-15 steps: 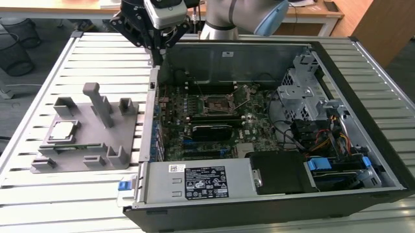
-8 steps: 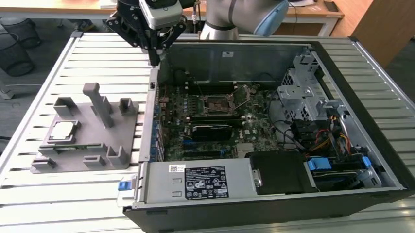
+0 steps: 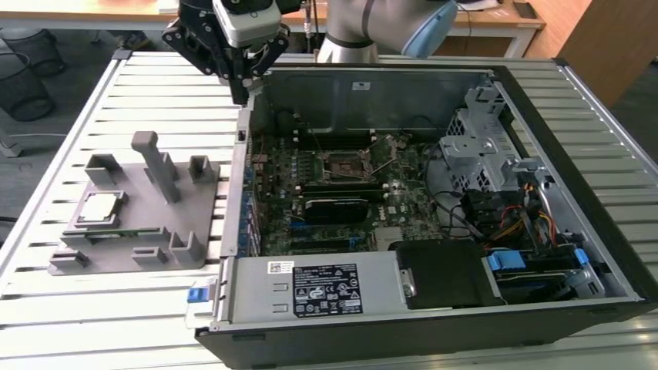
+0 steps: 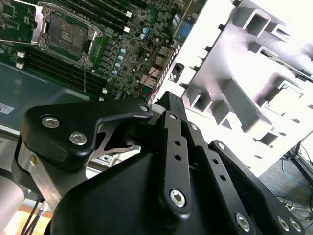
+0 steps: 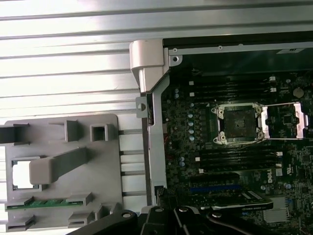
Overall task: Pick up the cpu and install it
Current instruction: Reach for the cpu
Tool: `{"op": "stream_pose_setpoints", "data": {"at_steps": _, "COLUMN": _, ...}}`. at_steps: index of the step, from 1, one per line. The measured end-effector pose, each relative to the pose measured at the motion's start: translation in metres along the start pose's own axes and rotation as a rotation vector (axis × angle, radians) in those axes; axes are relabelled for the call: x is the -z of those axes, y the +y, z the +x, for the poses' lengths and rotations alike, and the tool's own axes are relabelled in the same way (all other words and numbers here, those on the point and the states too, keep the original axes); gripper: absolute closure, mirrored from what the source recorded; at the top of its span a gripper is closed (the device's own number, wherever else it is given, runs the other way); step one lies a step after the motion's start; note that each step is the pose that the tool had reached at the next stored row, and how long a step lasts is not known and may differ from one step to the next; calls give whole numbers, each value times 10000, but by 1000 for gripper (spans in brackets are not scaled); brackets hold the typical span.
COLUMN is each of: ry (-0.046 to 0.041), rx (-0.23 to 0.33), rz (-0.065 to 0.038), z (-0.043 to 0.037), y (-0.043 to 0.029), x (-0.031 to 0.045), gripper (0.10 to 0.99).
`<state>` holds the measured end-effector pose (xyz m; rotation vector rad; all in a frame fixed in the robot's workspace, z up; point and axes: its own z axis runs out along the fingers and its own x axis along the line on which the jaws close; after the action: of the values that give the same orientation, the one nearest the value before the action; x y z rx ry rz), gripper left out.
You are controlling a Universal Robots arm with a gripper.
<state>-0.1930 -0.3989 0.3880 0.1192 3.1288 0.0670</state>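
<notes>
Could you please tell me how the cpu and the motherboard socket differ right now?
The cpu is silvery-white; the socket is dark. The cpu lies in the grey fixture outside the computer case; the socket sits on the motherboard inside it. The socket's metal frame is swung open; the cpu lies uncovered. Both are square and face up.

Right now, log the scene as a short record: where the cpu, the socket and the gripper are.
cpu: lying flat in the grey fixture, on the exterior view's left, outside the case
socket: on the motherboard, cover swung open, no chip in it
gripper: above the case wall nearest the fixture, not touching the cpu
case: open, lying on the slatted table
</notes>
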Motion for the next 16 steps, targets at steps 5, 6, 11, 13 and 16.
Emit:
{"op": "stream_pose_setpoints", "data": {"at_steps": 5, "ry": 5, "rx": 0, "rz": 0, "z": 41, "y": -3, "x": -3, "gripper": 980}}
{"op": "stream_pose_setpoints", "data": {"at_steps": 6, "ry": 6, "rx": 0, "rz": 1, "z": 49, "y": -4, "x": -3, "gripper": 980}}
{"op": "stream_pose_setpoints", "data": {"at_steps": 11, "ry": 11, "rx": 0, "rz": 1, "z": 90, "y": -7, "x": -6, "gripper": 980}}
{"op": "stream_pose_setpoints", "data": {"at_steps": 13, "ry": 14, "rx": 0, "rz": 1, "z": 107, "y": -9, "x": -7, "gripper": 980}}
{"op": "stream_pose_setpoints", "data": {"at_steps": 16, "ry": 15, "rx": -1, "rz": 1, "z": 139, "y": -11, "x": -9, "gripper": 980}}
